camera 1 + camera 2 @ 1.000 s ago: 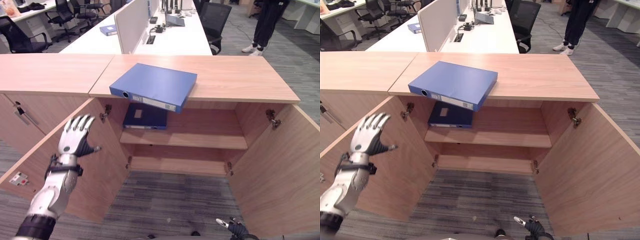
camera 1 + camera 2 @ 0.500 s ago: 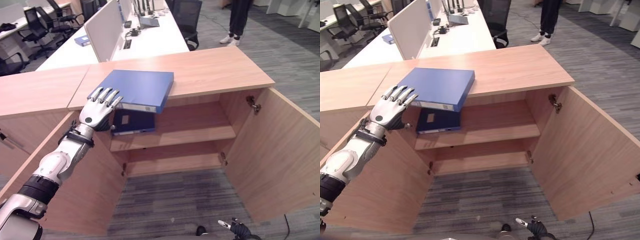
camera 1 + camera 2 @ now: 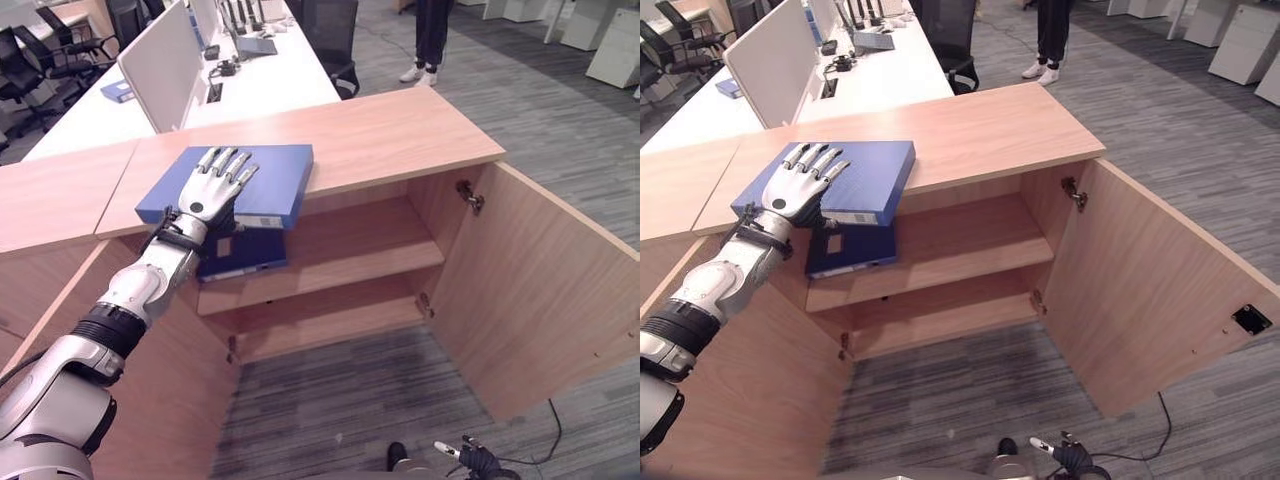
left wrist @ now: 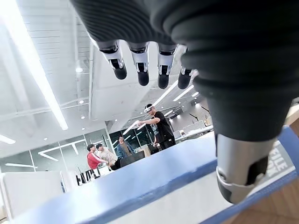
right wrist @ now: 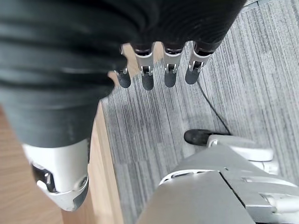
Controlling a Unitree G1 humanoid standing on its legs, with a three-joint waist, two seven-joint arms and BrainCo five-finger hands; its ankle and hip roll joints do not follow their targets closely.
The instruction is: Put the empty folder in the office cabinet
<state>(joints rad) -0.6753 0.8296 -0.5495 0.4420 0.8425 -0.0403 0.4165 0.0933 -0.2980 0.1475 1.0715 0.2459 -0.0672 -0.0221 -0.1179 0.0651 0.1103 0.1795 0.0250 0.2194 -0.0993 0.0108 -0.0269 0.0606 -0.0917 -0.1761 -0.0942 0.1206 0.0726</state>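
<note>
A blue folder [image 3: 268,186] lies flat on the wooden cabinet top [image 3: 400,130], its spine end sticking out over the front edge above the open compartment. My left hand [image 3: 213,184] hovers just above the folder's top with its fingers [image 4: 140,70] straight and its thumb by the spine edge of the folder [image 4: 140,186]. A second, darker blue folder [image 3: 246,252] lies on the upper shelf [image 3: 370,255] just below. My right hand [image 3: 1068,457] hangs low near the floor, its fingers [image 5: 170,70] straight and holding nothing.
Both cabinet doors stand open: the right door [image 3: 540,290] swings far out, the left door [image 3: 170,400] is under my left arm. A lower shelf [image 3: 330,315] is bare. Behind are a white desk with a divider [image 3: 160,60], a chair [image 3: 330,30] and a standing person's legs [image 3: 430,40].
My left hand has risen from beside the left door, reached the folder's near corner and now hovers over its top. The camera has turned, shifting the whole scene.
</note>
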